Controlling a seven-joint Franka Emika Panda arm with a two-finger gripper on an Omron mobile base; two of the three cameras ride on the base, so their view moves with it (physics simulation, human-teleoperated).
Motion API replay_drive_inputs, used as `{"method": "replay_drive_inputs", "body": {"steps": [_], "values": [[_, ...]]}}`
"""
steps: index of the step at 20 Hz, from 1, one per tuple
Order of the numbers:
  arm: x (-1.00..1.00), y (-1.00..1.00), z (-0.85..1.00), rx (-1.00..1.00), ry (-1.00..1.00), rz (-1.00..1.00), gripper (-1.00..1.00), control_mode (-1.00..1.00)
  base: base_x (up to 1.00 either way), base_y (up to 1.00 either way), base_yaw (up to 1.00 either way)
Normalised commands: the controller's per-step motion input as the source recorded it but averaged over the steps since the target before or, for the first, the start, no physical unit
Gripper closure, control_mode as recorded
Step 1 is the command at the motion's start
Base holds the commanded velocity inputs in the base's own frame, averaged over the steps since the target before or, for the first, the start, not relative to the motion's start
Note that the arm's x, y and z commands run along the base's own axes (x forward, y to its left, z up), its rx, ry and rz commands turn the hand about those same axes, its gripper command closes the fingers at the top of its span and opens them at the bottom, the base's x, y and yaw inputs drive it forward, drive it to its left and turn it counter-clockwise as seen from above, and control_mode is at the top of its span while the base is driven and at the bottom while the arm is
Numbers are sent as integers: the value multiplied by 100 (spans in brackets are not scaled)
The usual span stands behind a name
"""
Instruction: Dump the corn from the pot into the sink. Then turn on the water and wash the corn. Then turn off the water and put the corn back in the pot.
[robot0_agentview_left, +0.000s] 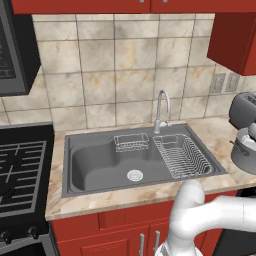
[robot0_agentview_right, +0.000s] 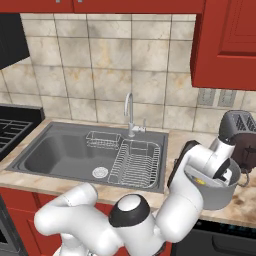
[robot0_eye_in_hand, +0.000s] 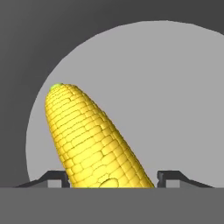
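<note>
Inside pot (robot0_agentview_right: 215, 192) | pincer (robot0_eye_in_hand: 113, 178) fingers flank corn (robot0_eye_in_hand: 89, 140), contact unclear | no legible writing

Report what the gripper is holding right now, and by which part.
The gripper is down inside the pot, its fingertips either side of the corn's thicker end. Whether the jaws have clamped it yet cannot be told.
</note>
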Motion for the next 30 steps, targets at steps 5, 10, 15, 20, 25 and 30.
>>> {"method": "replay_drive_inputs", "body": {"steps": [5, 10, 15, 20, 25, 30], "values": [[0, -30, 26, 0, 0, 0, 100, -100, 0, 0, 0], [12, -36, 55, -1, -4, 0, 100, -100, 0, 0, 0], [16, -24, 62, -1, -4, 0, 100, -100, 0, 0, 0], [0, -7, 56, -1, -4, 0, 100, -100, 0, 0, 0], [0, -2, 48, -3, -3, 0, 100, -100, 0, 0, 0], [-21, -1, 57, -5, -8, 0, 100, -100, 0, 0, 0]]}}
